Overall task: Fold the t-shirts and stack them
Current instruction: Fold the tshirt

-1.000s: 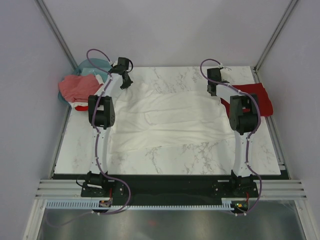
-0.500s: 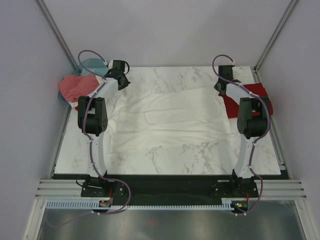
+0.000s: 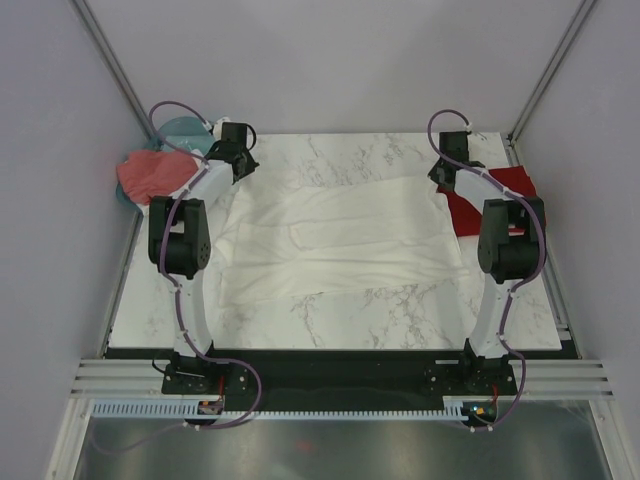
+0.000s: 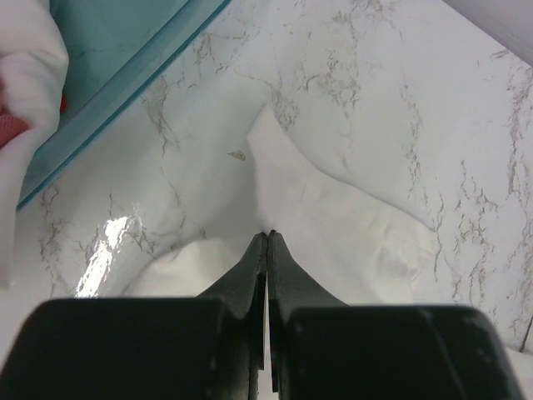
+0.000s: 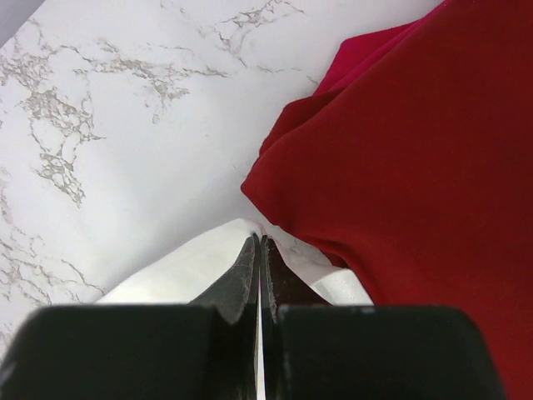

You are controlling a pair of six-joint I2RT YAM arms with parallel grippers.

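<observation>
The white t-shirt (image 3: 340,240) was spread across the middle of the table (image 3: 350,150) with its two far corners pinched. One corner was held by the left end effector (image 4: 267,236), closed on the cloth just beside the teal basket (image 4: 125,50). The other was held by the right end effector (image 5: 258,239), closed on the cloth at the edge of the dark red t-shirt (image 5: 416,167). The corners were judged to be held apart so that the fabric was drawn flat for folding. Compared with a second earlier, both end effectors had been carried upward, and the far edge had been lifted.
</observation>
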